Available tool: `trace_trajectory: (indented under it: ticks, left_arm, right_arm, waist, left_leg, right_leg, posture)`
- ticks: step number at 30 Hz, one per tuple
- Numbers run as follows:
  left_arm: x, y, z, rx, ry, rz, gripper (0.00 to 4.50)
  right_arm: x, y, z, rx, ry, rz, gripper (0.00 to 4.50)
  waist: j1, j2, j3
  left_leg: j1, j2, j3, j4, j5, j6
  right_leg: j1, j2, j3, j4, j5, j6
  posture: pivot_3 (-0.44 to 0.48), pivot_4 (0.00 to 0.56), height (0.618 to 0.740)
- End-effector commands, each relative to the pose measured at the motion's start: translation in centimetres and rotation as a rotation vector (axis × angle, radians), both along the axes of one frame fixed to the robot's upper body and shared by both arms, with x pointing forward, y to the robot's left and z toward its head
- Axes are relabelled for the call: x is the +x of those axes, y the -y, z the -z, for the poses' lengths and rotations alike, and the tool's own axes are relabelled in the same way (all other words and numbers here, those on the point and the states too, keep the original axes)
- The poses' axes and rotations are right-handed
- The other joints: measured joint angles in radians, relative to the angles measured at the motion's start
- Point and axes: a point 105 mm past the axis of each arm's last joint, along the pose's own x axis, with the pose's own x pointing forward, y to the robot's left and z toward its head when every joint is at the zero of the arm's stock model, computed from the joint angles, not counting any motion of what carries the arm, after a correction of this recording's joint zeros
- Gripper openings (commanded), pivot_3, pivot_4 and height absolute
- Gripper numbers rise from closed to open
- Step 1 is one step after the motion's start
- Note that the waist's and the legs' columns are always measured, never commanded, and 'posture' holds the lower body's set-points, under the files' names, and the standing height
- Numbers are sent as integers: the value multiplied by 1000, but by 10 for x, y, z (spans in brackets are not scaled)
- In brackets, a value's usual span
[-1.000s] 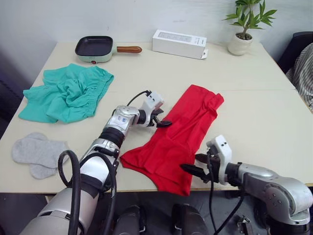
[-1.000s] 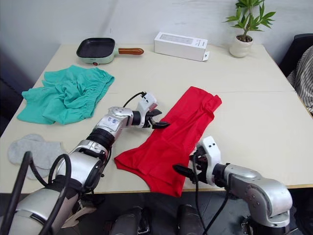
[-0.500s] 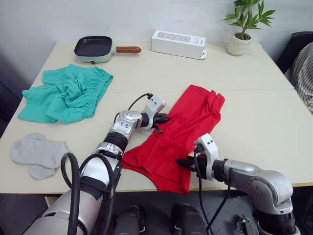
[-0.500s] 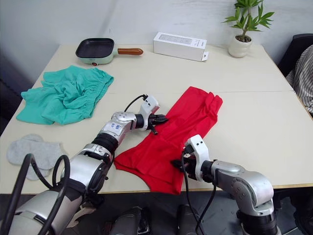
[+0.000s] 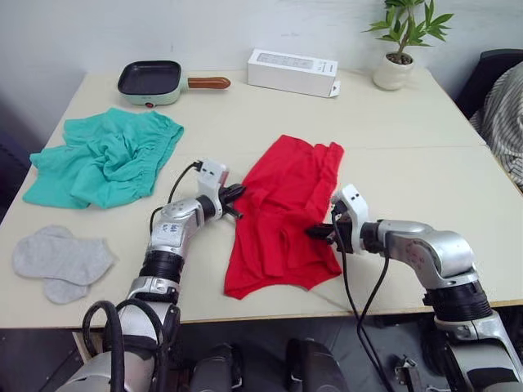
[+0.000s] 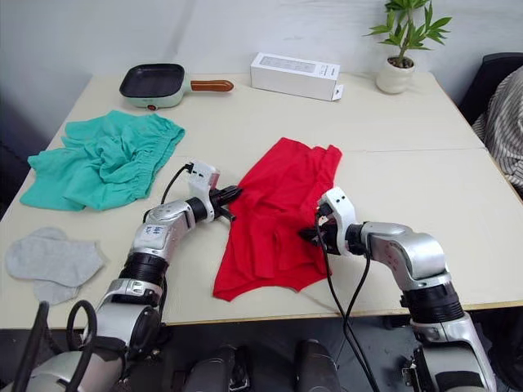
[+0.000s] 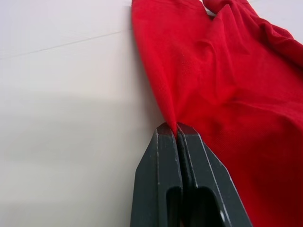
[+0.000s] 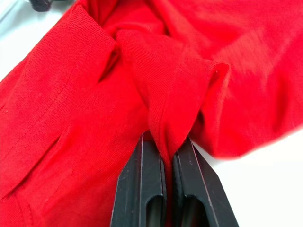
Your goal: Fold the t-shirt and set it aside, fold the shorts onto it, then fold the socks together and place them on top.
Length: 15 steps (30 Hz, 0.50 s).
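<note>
I am at a pale table [image 5: 425,122] with the red shirt [image 5: 282,216] spread in front of me, near the middle and close to the front edge, lying long from front to back and rumpled with folds. My left gripper [image 5: 232,196] is clamped on the shirt's left edge — in the left wrist view the two black fingers [image 7: 158,175] press flat together with a thin pinch of red cloth rising from between the tips. My right gripper [image 5: 320,232] is clamped on the shirt's right edge; in the right wrist view a bunched fold of red fabric is squeezed between its fingers [image 8: 142,184], with the hem curling over beside them. Both grippers sit low, at table level, on opposite sides of the shirt. The teal shorts [image 5: 102,155] lie crumpled at the far left of the table, well apart from the shirt. The grey socks [image 5: 57,263] lie flat near the front left corner, overlapping each other, nearer me than the shorts. Along the far edge stand a small black pan [image 5: 151,78] with a wooden handle, a white box [image 5: 292,71] — lying flat — and a potted plant [image 5: 395,49] in a white pot.
</note>
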Motion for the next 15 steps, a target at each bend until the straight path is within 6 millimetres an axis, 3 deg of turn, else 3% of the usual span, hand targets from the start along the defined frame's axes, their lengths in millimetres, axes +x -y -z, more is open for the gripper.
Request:
trace_trajectory:
  ticks: [1,6,7,11,13,15]
  left_arm:
    - [-7,-8,-19,-42,59,-55,0]
    - [-22,-13,-24,-49,88,-59,0]
    - [-25,-15,-23,-40,84,-59,0]
    - [-38,-27,-16,161,129,24,916]
    - [-50,-33,-16,266,163,96,1515]
    - [-73,-35,-15,359,170,246,2188]
  right_arm:
    - [9,-4,-4,-18,54,-54,37]
    - [7,-10,-10,48,62,-106,37]
    - [3,-12,-14,87,58,-121,544]
    - [-7,3,-22,64,153,-151,1771]
    - [-8,19,-34,67,258,-146,2429]
    - [-7,39,-46,-41,479,-174,3204]
  waist:
    - [0,0,0]
    - [1,0,0]
    - [1,0,0]
    - [1,0,0]
    - [2,0,0]
    - [2,1,1]
  left_leg:
    - [0,0,0,0,0,0]
    - [0,0,-1,1,0,0]
    - [0,0,-1,1,0,0]
    - [0,1,-1,0,0,-1]
    - [0,0,0,0,-1,-1]
    - [0,0,1,-2,-1,-1]
  right_leg:
    - [0,0,0,0,0,0]
    - [1,-1,0,0,0,0]
    - [1,-1,0,0,0,0]
    - [0,-1,0,0,0,0]
    - [0,-1,0,-1,0,0]
    - [0,-1,0,-3,0,0]
  posture:
    - [0,150,740]
    - [0,150,740]
    - [0,150,740]
    - [0,150,740]
    - [0,150,740]
    - [0,150,740]
